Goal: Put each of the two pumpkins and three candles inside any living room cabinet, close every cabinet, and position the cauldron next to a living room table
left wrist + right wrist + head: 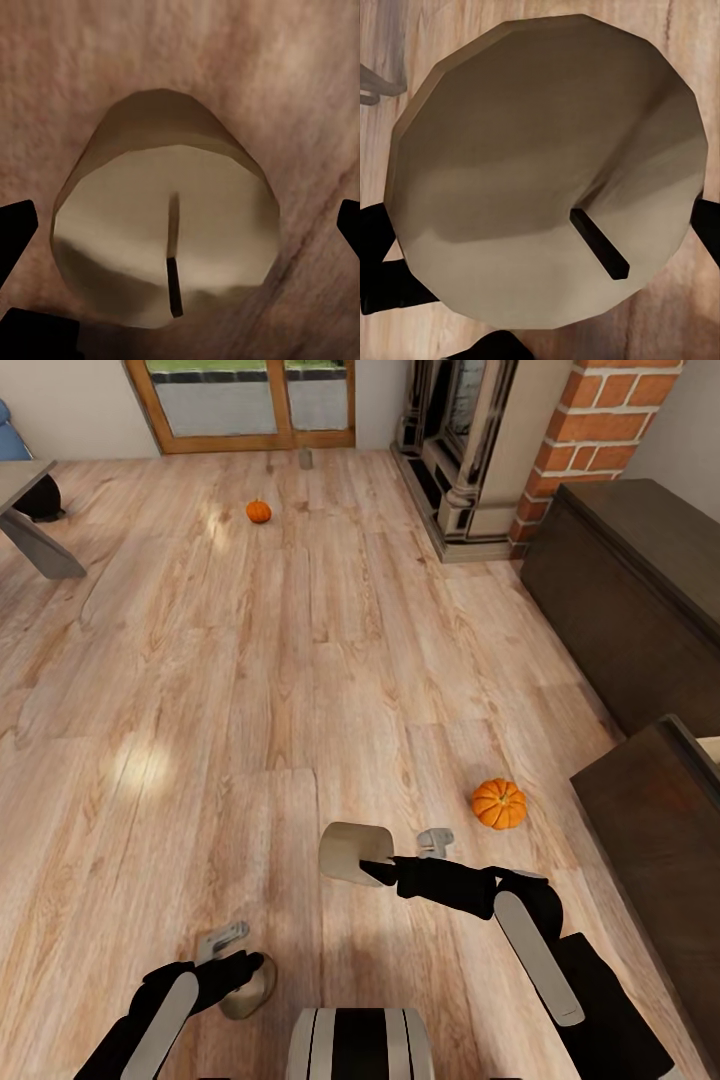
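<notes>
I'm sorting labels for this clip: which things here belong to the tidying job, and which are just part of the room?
Job:
near pumpkin
far pumpkin
candle in the left gripper
candle in the right gripper
third candle
dark-brown cabinet
cauldron
table

Room:
fireplace
brick column
glass door

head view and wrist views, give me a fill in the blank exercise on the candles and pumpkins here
1. Each gripper, left and right, holds a ____.
2. The number of pumpkins lying on the floor is ____.
3. The near pumpkin lies closer to the robot's ____ arm.
4. The far pumpkin lies toward the glass ____.

Missing words: candle; two; right; door
</notes>
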Available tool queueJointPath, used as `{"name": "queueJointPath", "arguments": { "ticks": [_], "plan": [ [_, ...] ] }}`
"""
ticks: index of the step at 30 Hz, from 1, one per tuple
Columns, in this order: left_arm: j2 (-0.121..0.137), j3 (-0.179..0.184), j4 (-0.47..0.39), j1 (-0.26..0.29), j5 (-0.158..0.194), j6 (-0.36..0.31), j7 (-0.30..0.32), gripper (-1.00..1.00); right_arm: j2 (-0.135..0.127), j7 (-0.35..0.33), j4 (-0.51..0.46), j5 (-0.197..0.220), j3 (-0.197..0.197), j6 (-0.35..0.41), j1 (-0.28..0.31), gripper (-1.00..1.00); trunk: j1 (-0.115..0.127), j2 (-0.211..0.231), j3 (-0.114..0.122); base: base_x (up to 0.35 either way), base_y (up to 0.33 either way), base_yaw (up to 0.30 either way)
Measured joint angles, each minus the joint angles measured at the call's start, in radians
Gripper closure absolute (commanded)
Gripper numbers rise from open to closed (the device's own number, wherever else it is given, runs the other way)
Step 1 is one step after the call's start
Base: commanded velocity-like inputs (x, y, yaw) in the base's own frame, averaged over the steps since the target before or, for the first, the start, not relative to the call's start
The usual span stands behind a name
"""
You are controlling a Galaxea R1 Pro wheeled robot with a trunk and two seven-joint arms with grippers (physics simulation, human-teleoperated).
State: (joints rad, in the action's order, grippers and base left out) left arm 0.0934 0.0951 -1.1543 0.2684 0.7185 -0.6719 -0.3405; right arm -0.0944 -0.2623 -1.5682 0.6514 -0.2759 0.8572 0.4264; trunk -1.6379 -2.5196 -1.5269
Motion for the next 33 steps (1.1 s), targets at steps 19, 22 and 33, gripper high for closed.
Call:
{"name": "queueJointPath", "arguments": {
  "ticks": [19, 22, 33],
  "plan": [
    [-0.001, 0.0, 0.001, 0.0, 0.001, 0.0, 0.0, -1.0, 0.001, 0.003, 0.002, -0.002, -0.003, -0.004, 0.0, 1.0, -0.004, -0.002, -0.035, 0.0, 0.0, 0.0],
    [-0.001, 0.0, 0.001, 0.0, 0.001, 0.0, 0.0, -1.0, 0.002, 0.003, 0.002, -0.002, -0.004, -0.004, 0.0, 1.0, -0.005, -0.002, -0.039, 0.0, 0.0, 0.0],
    [-0.001, 0.0, 0.0, 0.0, 0.002, 0.0, 0.0, -1.0, 0.002, 0.002, 0.002, -0.002, -0.005, -0.003, 0.0, 1.0, -0.007, -0.004, -0.058, 0.0, 0.0, 0.0]
  ]
}}
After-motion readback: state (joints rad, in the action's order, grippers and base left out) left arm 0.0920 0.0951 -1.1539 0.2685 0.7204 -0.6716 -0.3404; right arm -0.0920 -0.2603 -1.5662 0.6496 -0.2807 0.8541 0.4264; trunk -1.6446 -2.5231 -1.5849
